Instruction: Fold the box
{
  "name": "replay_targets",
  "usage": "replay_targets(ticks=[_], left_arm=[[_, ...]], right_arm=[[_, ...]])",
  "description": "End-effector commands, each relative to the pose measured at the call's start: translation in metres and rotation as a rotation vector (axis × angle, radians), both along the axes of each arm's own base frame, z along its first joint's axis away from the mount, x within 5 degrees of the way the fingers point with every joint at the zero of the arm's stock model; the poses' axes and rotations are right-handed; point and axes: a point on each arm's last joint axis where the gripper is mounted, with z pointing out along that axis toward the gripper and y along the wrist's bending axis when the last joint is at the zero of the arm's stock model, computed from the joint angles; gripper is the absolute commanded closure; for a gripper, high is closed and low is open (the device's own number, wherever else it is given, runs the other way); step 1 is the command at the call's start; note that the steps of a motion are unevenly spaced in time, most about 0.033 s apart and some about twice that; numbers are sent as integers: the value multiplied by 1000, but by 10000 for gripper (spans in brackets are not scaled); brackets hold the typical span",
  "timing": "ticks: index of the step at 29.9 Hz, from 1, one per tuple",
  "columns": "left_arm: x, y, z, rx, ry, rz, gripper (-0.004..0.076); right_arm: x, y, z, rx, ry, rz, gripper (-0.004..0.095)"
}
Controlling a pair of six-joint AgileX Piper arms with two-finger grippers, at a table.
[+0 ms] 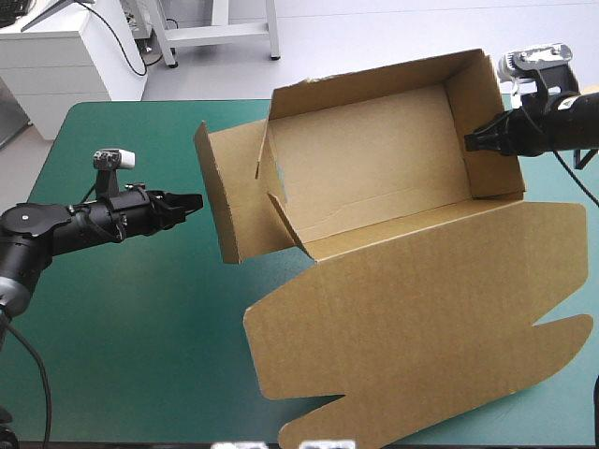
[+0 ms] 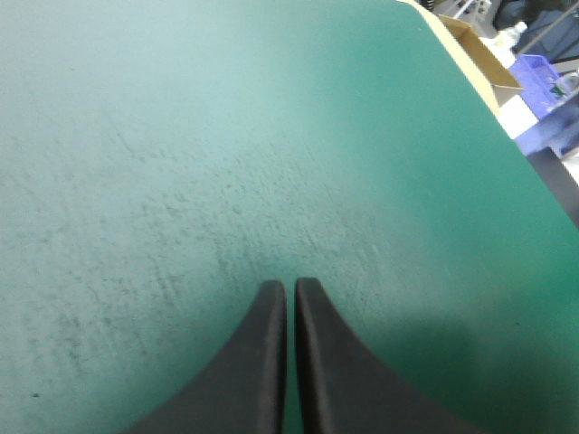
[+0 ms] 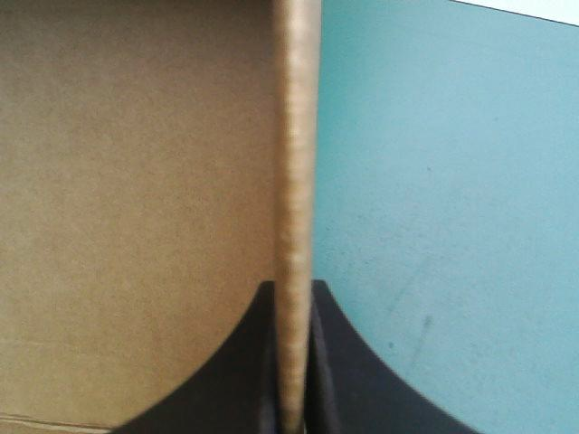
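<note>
The brown box (image 1: 374,159) stands as an open tray at the table's far right, its back and right walls raised and its lid (image 1: 421,327) flat toward the front. Its left wall (image 1: 229,192) leans outward, half raised. My right gripper (image 1: 471,140) is shut on the box's right wall; in the right wrist view the wall's edge (image 3: 294,181) runs straight up between the black fingers (image 3: 339,362). My left gripper (image 1: 195,202) hovers just left of the leaning wall, shut and holding nothing. In the left wrist view its gripper (image 2: 290,289) points at bare teal-green cover.
Bare teal-green cover (image 1: 140,309) fills the table's left half. The lid reaches the front edge of the table. More brown board (image 2: 475,45) shows beyond the table's edge in the left wrist view.
</note>
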Motion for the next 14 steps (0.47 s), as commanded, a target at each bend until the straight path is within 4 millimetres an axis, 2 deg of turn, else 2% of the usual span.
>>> replay_targets(ticks=[1, 8, 14], left_arm=[[1, -6, 14, -135, -30, -42, 708], [-3, -15, 28, -341, -92, -189, 708], [-7, -18, 32, -385, -108, -242, 708]], right_arm=[[-14, 7, 23, 85, -91, 29, 929], [-11, 6, 25, 111, -117, -13, 926], [-1, 20, 17, 91, -83, -1, 923]])
